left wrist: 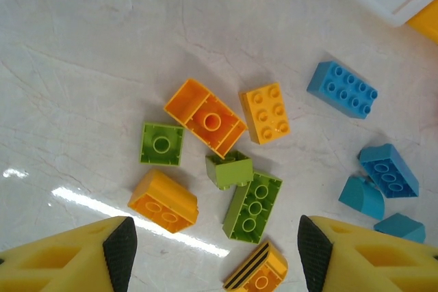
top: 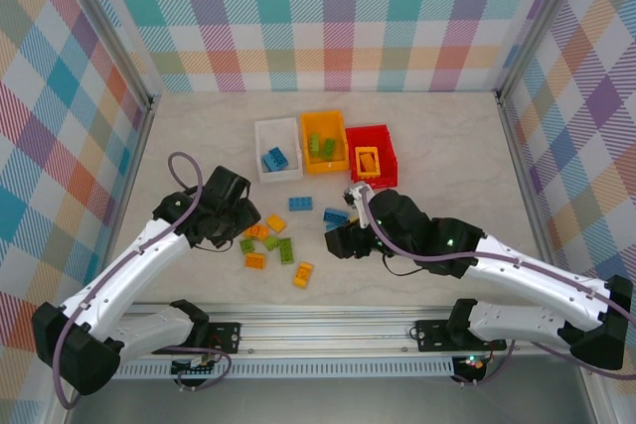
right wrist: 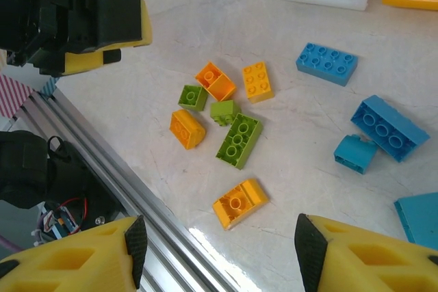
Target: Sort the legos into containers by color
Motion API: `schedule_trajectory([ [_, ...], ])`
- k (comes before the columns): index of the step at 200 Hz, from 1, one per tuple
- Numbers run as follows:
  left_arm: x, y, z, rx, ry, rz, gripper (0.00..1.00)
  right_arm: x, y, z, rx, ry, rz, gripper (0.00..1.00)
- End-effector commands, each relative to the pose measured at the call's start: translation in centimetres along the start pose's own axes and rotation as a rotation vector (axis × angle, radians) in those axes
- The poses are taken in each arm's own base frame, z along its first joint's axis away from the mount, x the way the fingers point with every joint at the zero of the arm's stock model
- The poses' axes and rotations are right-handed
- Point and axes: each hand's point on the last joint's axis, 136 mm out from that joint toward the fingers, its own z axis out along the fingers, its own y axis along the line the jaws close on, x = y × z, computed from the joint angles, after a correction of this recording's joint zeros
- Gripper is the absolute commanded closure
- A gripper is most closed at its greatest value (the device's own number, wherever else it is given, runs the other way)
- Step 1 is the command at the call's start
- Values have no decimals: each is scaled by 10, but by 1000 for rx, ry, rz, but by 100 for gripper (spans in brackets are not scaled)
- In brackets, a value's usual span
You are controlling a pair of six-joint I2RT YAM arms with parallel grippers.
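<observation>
No word, number, label or brand can be read anywhere. The only printed mark is a set of black slanted stripes on one small orange plastic brick (left wrist: 263,275), just beside the long green studded plastic brick (left wrist: 253,206).

Loose legos (top: 286,250) before three side-by-side containers (top: 326,168)

Light falls bright and even from above, and the pale tabletop (top: 427,146) carries only soft, short shadows beneath the arms. In the left wrist view a white streak of glare crosses the tabletop at lower left. In the right wrist view a glossy patch shines beside the metal rail (right wrist: 137,189). The bricks (left wrist: 263,111) are sharp and saturated in both wrist views. The near fingers (left wrist: 61,261) of the left end effector (left wrist: 215,249) and of the right end effector (right wrist: 222,245) look slightly soft.
</observation>
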Motion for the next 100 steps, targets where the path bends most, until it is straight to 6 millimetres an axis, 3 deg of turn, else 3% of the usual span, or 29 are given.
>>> schedule_trajectory([
  [1,7,0,8,24,34,-103,36,-4,-3,-2,31,-28,19,39],
  [43,11,2,19,22,42,-194,38,-1,6,7,15,-11,3,39],
  [74,6,15,8,5,-5,-207,37,10,20,28,11,36,-77,37],
  [100,5,31,-4,7,-46,-232,37,30,23,56,86,128,-96,37],
])
